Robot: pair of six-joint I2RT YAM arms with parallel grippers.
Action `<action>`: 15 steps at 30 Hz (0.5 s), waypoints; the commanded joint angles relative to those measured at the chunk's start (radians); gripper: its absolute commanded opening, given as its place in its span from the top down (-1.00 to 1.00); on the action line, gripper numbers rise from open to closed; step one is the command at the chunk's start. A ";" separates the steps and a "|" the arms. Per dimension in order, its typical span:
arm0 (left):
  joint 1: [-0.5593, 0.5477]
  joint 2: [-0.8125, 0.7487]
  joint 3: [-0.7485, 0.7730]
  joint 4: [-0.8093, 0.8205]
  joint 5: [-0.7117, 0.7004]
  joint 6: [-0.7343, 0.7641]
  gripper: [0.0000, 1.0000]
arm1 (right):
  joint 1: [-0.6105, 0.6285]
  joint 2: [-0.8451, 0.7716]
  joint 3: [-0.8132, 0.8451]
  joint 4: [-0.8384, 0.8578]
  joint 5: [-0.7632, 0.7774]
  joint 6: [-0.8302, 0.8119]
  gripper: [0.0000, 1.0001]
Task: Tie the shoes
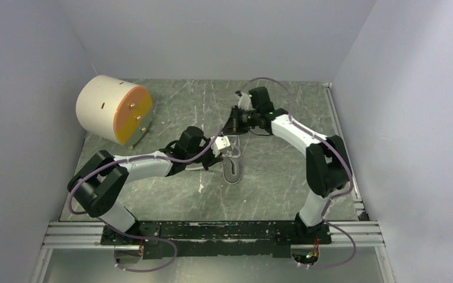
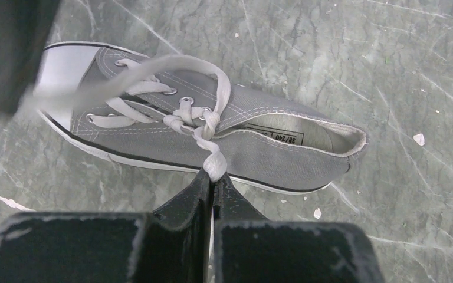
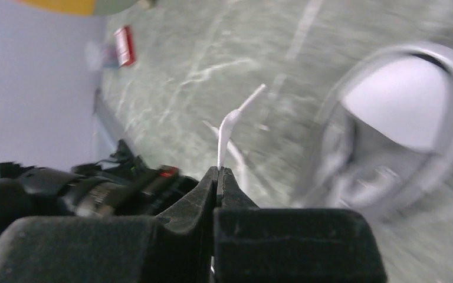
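Centre of counter, top view: 1 sneaker [image 1: 232, 171] lies flat on its sole, well apart from the white drum [image 1: 113, 109] at the far-left corner.
Left arm: runs from the near-left base diagonally to centre with the forearm low. The left gripper [image 1: 220, 147] is just beside the sneaker, on its far-left side.
Right arm: goes up the right edge, elbow folded, forearm angled back toward centre. The right gripper [image 1: 234, 122] is raised between the sneaker and the far edge.
Left wrist view, grip: fingers closed with no gap, pinching a lace strand [image 2: 214, 166] right at the tips, beside the shoe's side wall.
Left wrist view, laces [image 2: 153, 88]: threaded through the eyelets, with 1 twist [image 2: 208, 122] at the top eyelets. Another strand arcs over the tongue and runs off toward the toe, blurred.
Right wrist view, grip: fingers closed, with a thin lace tip [image 3: 226, 127] sticking up out of them. The shoe beyond is too blurred to read.
Done, my read: the first crossover looks formed, and the 2 ends are each held and spread apart.
To do: the cinch looks unfinished; no loops and no bow yet.
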 commanded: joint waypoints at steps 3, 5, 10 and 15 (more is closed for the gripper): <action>-0.006 -0.033 -0.033 0.115 0.067 0.044 0.90 | 0.133 0.157 0.214 -0.065 -0.204 -0.034 1.00; -0.007 -0.039 -0.040 0.122 0.071 0.058 0.90 | 0.152 0.199 0.231 -0.075 -0.239 -0.006 1.00; -0.006 -0.053 -0.053 0.108 0.084 0.101 0.90 | 0.223 0.308 0.298 -0.218 -0.270 -0.047 1.00; -0.007 -0.052 -0.069 0.116 0.100 0.127 0.90 | 0.277 0.395 0.362 -0.334 -0.310 -0.104 1.00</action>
